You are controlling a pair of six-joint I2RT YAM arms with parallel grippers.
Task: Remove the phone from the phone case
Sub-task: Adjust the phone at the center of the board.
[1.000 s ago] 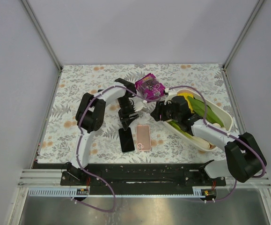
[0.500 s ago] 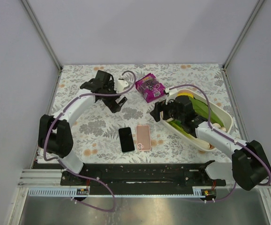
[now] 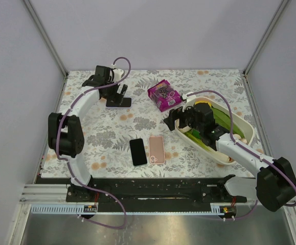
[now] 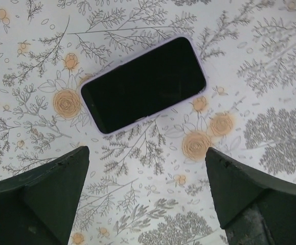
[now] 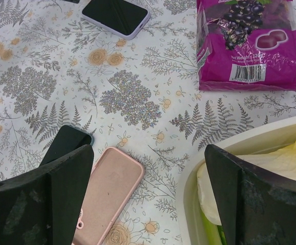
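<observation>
A black phone (image 3: pixel 138 151) lies flat, screen up, in the middle of the table, also seen in the right wrist view (image 5: pixel 68 143). Right beside it lies a pink phone case (image 3: pixel 156 149) (image 5: pixel 109 189), open side up. A second phone with a lavender edge (image 4: pixel 143 84) (image 5: pixel 116 15) lies at the back left (image 3: pixel 124 103). My left gripper (image 3: pixel 118 94) (image 4: pixel 145 153) hovers open just short of it, holding nothing. My right gripper (image 3: pixel 174 118) (image 5: pixel 148 148) hangs open and empty between the pink case and the white tub.
A purple snack bag (image 3: pixel 164 95) (image 5: pixel 250 43) lies at the back centre. A long white tub (image 3: pixel 242 125) with greens and a yellow item stands on the right, under the right arm. White walls enclose the floral tabletop.
My left arm has swung from above the black phone and pink case out to the back left. Both grippers have opened wide. The black phone and pink case have not moved.
</observation>
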